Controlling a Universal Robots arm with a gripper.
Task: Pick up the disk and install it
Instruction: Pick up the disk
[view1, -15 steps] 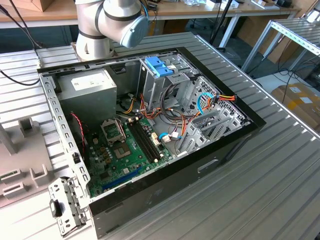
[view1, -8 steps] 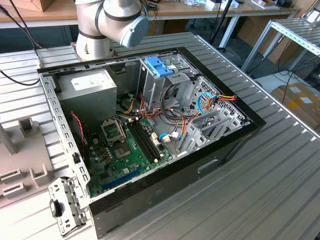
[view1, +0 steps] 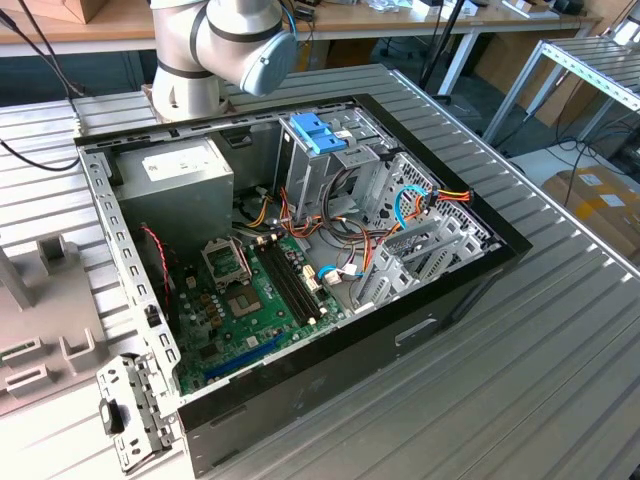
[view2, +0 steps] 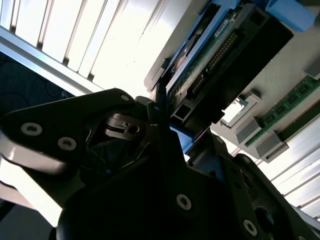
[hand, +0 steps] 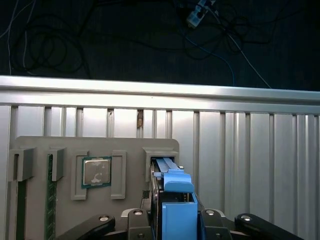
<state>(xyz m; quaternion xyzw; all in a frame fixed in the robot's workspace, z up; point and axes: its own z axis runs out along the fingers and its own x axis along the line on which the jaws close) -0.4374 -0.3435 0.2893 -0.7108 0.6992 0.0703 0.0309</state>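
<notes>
Exterior view: an open black tower computer case (view1: 470, 285) flat on a ribbed grey metal table (view1: 560, 390), green motherboard (view1: 250, 305) exposed. Behind it, the grey jointed robot arm (view1: 215, 45). Atop the drive cage, a pale-blue ridged plastic latch (view1: 318, 132).

First wrist view: the disk (hand: 177, 197), a flat rectangular drive with a dark silvery body, bright blue plastic rails and a blue end tab. Standing on edge in a slot of a grey plastic holder block (hand: 65, 145), just beside a square silvery processor chip (hand: 96, 171) in its own recess. Straddled by the black gripper (hand: 172, 220), black links to either side. Clamped on it, not merely around it.

Second wrist view: the disk close against the gripper's dark body, green circuit board (view2: 200, 55) and connector pins bare on one face. Near it in the holder, a green memory stick (view2: 295, 98).

Judged stiff and fairly heavy for its size, smooth on the metal face, and fragile at the board and pins. Best taken across the blue rails near the tab end, kept square to the slot against jamming.
</notes>
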